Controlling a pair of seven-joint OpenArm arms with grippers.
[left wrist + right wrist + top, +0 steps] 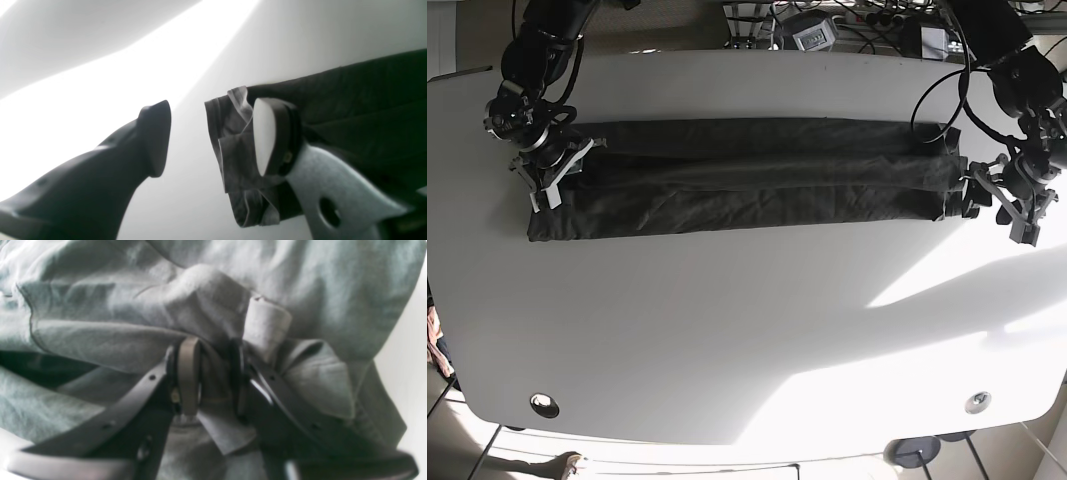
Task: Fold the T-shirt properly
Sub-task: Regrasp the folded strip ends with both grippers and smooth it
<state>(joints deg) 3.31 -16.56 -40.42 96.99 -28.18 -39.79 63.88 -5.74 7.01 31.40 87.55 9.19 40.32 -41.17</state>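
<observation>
Clearly the T-shirt is soft, light and limp; it lies as a long dark band across the upper part of the desk; the right hand pinches bunched cloth at the left end; the left hand is spread beside the right-end hem, the best hold.

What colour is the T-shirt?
Dark grey T-shirt, plain, no pattern; the base view shows it best.

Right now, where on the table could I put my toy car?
The white table is bare across its whole near half, below the long dark folded T-shirt. It is crowded along the shirt's ends, where the left gripper and right gripper work.
</observation>
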